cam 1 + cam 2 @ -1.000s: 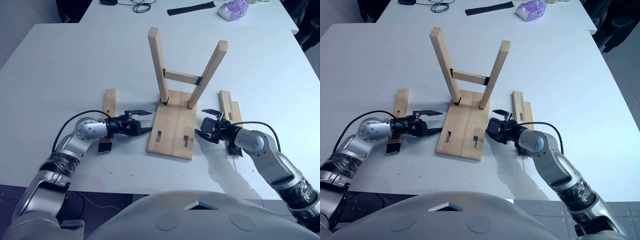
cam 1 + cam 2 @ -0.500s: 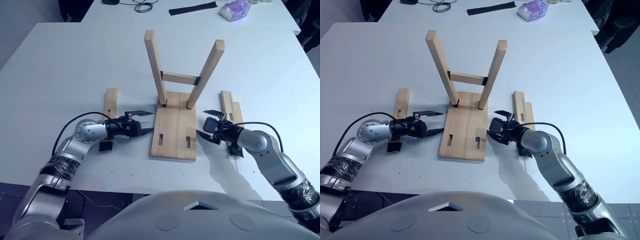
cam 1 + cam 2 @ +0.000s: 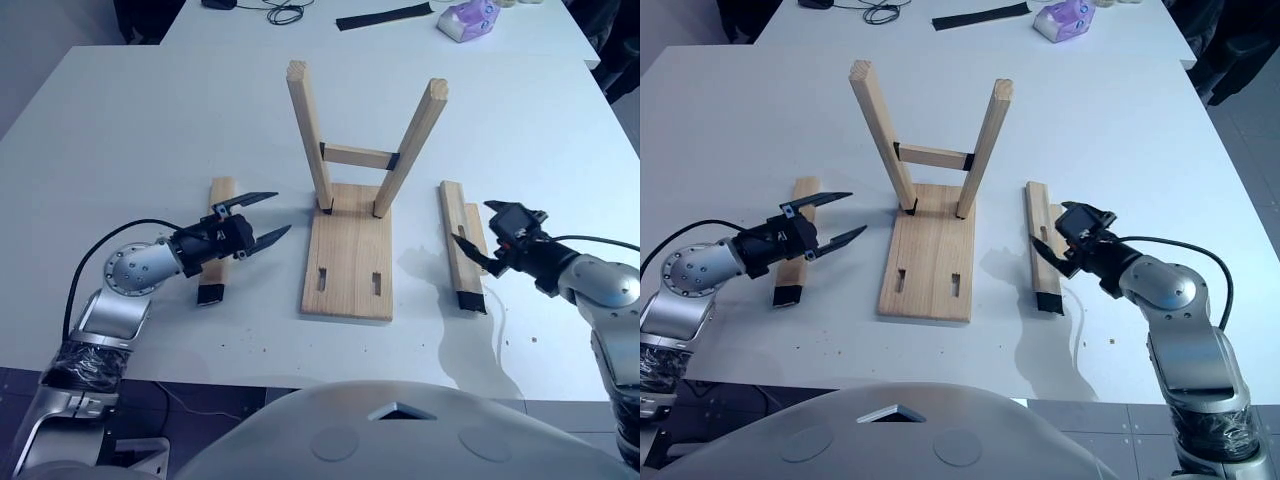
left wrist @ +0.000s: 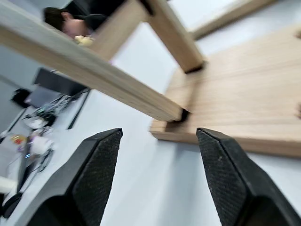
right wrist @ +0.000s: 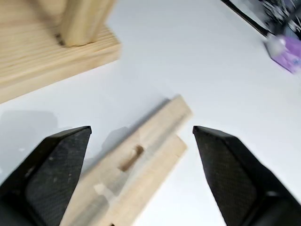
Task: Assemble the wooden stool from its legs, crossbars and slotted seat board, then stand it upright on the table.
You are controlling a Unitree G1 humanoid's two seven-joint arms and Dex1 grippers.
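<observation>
The slotted seat board [image 3: 348, 262] lies flat at the table's middle. Two legs [image 3: 308, 135] [image 3: 412, 148] stand in its far slots, joined by a crossbar [image 3: 358, 156]; the two near slots are bare. One loose wooden piece [image 3: 215, 245] lies left of the board, partly under my left gripper [image 3: 280, 212], which hovers open and holds nothing. Two loose pieces [image 3: 460, 250] lie side by side right of the board. My right gripper [image 3: 472, 222] hangs open just above them; the right wrist view shows them [image 5: 136, 169] between its fingers [image 5: 56, 174], untouched.
A second table behind carries a purple tissue pack [image 3: 468, 18], a black strip [image 3: 383, 16] and cables. White tabletop stretches far left and far right of the parts. The table's front edge runs close below both arms.
Both grippers have drawn back from the seat board's sides: the left one to the left, the right one to the right, over the loose pieces. The board and legs have turned slightly, the near end shifting a little to the right.
</observation>
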